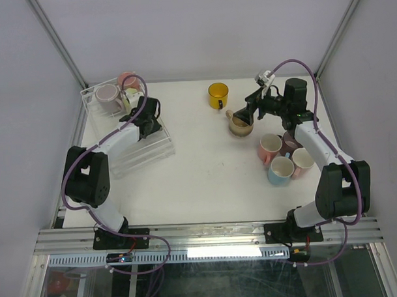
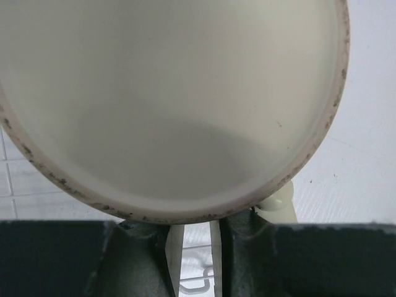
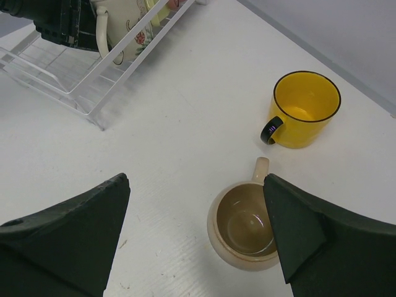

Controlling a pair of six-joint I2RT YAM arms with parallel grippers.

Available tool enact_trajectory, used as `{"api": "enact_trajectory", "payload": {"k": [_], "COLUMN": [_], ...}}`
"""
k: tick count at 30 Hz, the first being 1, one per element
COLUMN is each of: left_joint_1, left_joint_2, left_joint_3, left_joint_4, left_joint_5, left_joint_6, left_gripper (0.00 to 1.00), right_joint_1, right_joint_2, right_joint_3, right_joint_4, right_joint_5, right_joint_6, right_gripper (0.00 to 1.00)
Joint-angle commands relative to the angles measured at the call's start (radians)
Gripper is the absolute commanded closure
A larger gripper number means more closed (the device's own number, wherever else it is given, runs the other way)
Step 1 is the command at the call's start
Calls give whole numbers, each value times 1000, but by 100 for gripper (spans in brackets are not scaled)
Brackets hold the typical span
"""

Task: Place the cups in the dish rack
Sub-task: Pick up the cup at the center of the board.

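One beige cup point(image 3: 242, 226) stands just beyond the wide-parted right pincer point(image 3: 195, 180).

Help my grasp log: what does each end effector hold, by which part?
Right end effector: nothing; open over beige ceramic mug. Left end effector: at handle of cream ceramic mug; hold unclear.

We find the dish rack point(image 1: 146, 149) at ten o'clock on the table point(image 1: 206, 181), the racked mugs point(image 1: 107, 95) crowded in its far end. Near twelve o'clock stands a lone mug point(image 1: 217, 94), a squat mug point(image 1: 240, 125) near it at its five o'clock. At three o'clock the clustered mugs point(image 1: 271, 146) huddle touching, well apart from the rack
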Motion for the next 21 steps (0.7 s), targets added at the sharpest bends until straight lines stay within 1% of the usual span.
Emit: {"api": "enact_trajectory", "payload": {"k": [1,6,16,21], "left_joint_1": [23,23,22,23], "left_joint_2": [-32,-75,-237,-332], "left_joint_3": [52,39,-47,-73], "left_joint_4": [70,65,24,13], "left_joint_5": [-16,33,70,100], "left_joint_6": [17,52,85,116], "left_gripper": [78,72,60,49], "right_joint_1": [-7,-7,-7,-7], "right_joint_2": [-43,-45,-50,-50], "right_joint_3": [11,18,33,61], "right_joint_4": [16,-5,-43,-83], "right_joint_5": [-37,-49,-88,-118], "right_joint_6": [-8,-24,-33,-44], "right_gripper": [8,8,8,8]}}
